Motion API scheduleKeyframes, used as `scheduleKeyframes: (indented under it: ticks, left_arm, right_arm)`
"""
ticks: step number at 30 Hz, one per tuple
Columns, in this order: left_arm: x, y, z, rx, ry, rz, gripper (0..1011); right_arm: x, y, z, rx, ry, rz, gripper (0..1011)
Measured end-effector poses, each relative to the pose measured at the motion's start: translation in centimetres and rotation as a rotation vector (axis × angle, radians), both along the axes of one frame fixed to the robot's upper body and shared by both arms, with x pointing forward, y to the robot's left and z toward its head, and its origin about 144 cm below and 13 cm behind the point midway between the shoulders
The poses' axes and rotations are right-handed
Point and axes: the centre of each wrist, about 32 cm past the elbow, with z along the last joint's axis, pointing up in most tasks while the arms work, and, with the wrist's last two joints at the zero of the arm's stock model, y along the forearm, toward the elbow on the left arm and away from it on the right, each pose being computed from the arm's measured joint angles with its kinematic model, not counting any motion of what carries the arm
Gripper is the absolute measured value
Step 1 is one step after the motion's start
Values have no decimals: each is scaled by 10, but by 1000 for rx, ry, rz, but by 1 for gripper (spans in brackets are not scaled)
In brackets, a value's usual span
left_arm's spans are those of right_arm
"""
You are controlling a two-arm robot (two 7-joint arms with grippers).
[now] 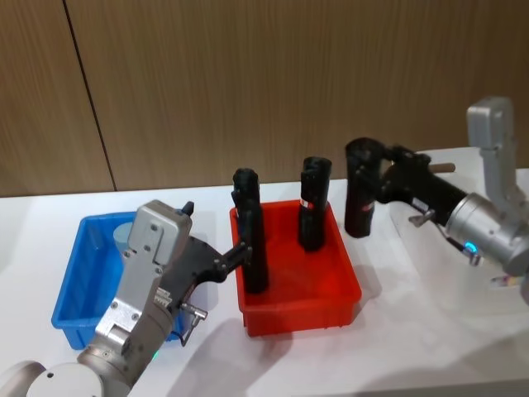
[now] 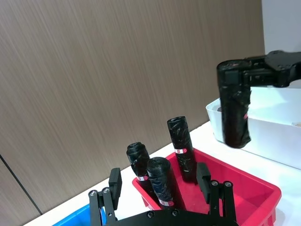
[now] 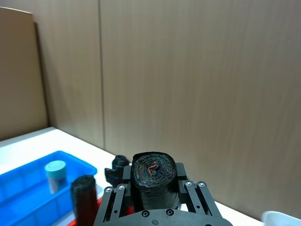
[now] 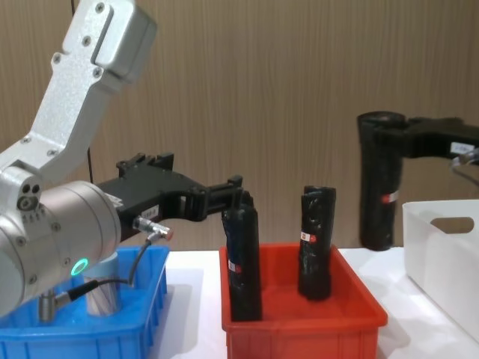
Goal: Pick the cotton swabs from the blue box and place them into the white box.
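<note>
Holding black roll [image 1: 360, 198] upright above table between red bin [image 1: 335, 308] and white box [image 4: 441, 243], right gripper [image 4: 389, 142] clamped on its top, likely carrying it over; left gripper [image 1: 240, 252] fingers apart and empty near roll [image 4: 243, 258] standing in red bin; cotton swabs jar [image 3: 55, 175] sits in blue box [image 1: 78, 285], untouched

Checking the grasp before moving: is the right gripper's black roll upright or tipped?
Upright. The black roll hangs vertically in the right gripper, off the table.
</note>
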Motion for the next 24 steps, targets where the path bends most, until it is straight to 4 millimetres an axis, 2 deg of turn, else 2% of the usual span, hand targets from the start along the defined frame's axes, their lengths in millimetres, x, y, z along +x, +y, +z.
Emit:
scheduleKeyframes:
  ticks: [13, 24]
  left_arm:
    - [0, 0, 0, 0, 0, 0, 1004]
    - [0, 0, 0, 0, 0, 0, 1004]
  right_arm:
    - [-19, -20, 15, -30, -8, -186, 516]
    - [-26, -43, 21, -45, -12, -347, 516]
